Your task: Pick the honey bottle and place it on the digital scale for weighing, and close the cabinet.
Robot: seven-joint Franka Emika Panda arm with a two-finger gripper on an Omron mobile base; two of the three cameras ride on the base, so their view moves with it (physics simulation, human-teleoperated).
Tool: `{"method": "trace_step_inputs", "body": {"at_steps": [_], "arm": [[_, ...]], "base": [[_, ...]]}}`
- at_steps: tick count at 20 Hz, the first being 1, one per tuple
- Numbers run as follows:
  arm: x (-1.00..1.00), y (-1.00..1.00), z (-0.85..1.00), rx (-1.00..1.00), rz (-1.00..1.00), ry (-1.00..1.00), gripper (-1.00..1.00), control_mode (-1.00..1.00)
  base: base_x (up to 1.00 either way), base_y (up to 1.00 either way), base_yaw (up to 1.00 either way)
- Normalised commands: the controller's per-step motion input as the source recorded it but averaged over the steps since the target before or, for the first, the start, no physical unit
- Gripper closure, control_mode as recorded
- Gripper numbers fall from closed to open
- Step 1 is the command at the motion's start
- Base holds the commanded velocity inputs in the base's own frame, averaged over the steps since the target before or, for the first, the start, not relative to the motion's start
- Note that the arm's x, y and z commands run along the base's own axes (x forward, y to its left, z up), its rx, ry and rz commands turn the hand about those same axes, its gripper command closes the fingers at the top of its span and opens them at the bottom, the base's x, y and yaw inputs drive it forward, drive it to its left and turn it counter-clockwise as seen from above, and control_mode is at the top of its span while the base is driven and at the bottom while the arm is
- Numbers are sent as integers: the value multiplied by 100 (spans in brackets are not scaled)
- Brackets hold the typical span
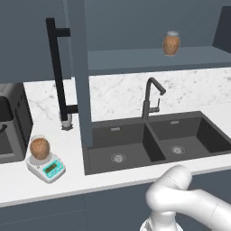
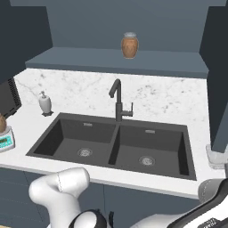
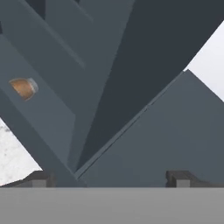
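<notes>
We see the honey bottle point(image 1: 39, 148) standing on the digital scale point(image 1: 46, 167) at the left, while the cabinet point(image 1: 80, 72) is open. In the hand view the gripper point(image 3: 109, 178) has its jaws wide with nothing between them. We judge the cabinet door stiff and light, best pushed on its flat face near the free edge.

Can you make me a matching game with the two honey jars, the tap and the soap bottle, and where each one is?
Things:
1. Jar
2. Second jar
3. Tap
4. Soap bottle

Places:
A. Behind the sink, in the middle
B. On the cabinet shelf
C. On the counter, left of the sink
D. On the scale

Pairs: 1-D, 2-B, 3-A, 4-C
</notes>
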Motion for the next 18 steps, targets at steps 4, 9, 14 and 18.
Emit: {"method": "trace_step_inputs", "body": {"at_steps": [4,9,14,18], "arm": [[0,-13,71,8,0,-2,-100,-100],[0,20,70,9,9,-1,-100,-100],[0,70,51,10,22,0,-100,-100],[0,87,55,6,26,-2,-100,-100]], "base": [[0,0,0],[0,0,0],[0,0,0],[0,0,0]]}}
